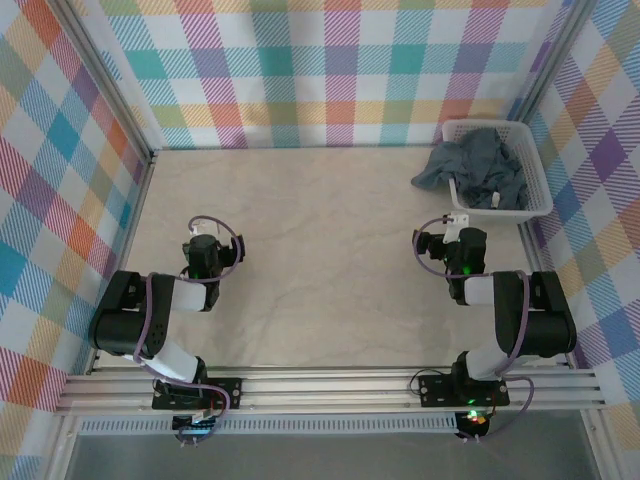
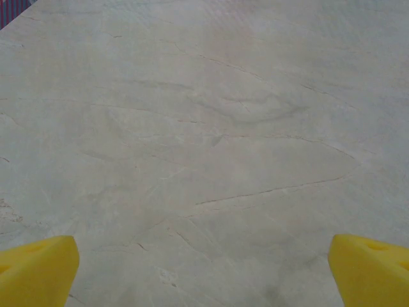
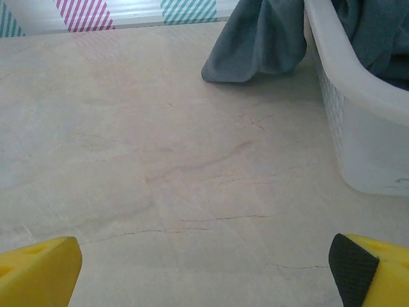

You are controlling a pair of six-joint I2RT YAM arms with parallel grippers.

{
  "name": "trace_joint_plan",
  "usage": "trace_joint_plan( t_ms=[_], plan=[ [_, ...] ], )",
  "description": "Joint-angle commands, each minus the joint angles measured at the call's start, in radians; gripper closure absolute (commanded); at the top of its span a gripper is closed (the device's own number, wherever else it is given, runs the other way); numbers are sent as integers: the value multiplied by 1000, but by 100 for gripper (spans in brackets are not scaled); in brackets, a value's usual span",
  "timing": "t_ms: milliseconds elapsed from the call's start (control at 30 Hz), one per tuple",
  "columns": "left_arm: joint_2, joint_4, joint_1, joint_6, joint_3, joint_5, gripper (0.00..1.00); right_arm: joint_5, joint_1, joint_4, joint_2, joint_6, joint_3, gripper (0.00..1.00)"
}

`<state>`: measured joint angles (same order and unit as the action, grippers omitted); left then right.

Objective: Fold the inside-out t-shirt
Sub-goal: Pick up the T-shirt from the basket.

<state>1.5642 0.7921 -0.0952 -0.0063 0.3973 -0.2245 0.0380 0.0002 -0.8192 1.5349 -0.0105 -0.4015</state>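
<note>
**Slate blue-grey t-shirt (image 1: 478, 165) lies bunched in a white mesh basket (image 1: 537, 190) at the table's (image 1: 330, 220) far right corner, one flap spilling over the basket's left rim down to the tabletop.**

Both arms sit low near the front rail (image 1: 330, 385), well apart from the cloth. The left gripper (image 2: 203, 274) is spread wide over bare marbled surface, yellow fingers (image 2: 38, 272) at either side. The right gripper (image 3: 204, 275) is equally wide and grasps nothing, facing the basket wall and the hanging flap across bare tabletop. Checked walls (image 1: 330, 70) hem in three sides.
</note>
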Motion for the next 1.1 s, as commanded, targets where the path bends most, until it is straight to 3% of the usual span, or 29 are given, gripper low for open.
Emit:
trace_joint_plan(
  t_ms=[0, 500, 567, 633, 733, 800, 900, 1067],
  plan=[
    [-5, 24, 11, 6, 15, 14, 0, 6, -3, -11, 1, 0, -10, 0],
    [-9, 31, 11, 6, 11, 16, 0, 2, -3, 2, -23, -5, -6, 0],
    [-25, 31, 12, 6, 4, 17, 0, -25, -2, 52, -69, -14, -14, 0],
    [-99, -17, 11, 13, -3, 31, 0, -62, -2, 250, -176, -41, -65, 0],
    [-295, -275, 10, -70, 30, 0, 0, -194, -8, 705, -324, -279, -261, 0],
    [-426, -374, 6, -157, 28, 36, 0, -183, -35, 943, -292, -377, -442, 0],
    [-568, -660, -61, -298, 120, -44, 0, -130, -100, 1240, -82, -458, -775, 0],
    [-640, -794, -201, -346, 231, 106, 0, -30, -171, 1397, 304, -481, -1244, 0]
  ],
)
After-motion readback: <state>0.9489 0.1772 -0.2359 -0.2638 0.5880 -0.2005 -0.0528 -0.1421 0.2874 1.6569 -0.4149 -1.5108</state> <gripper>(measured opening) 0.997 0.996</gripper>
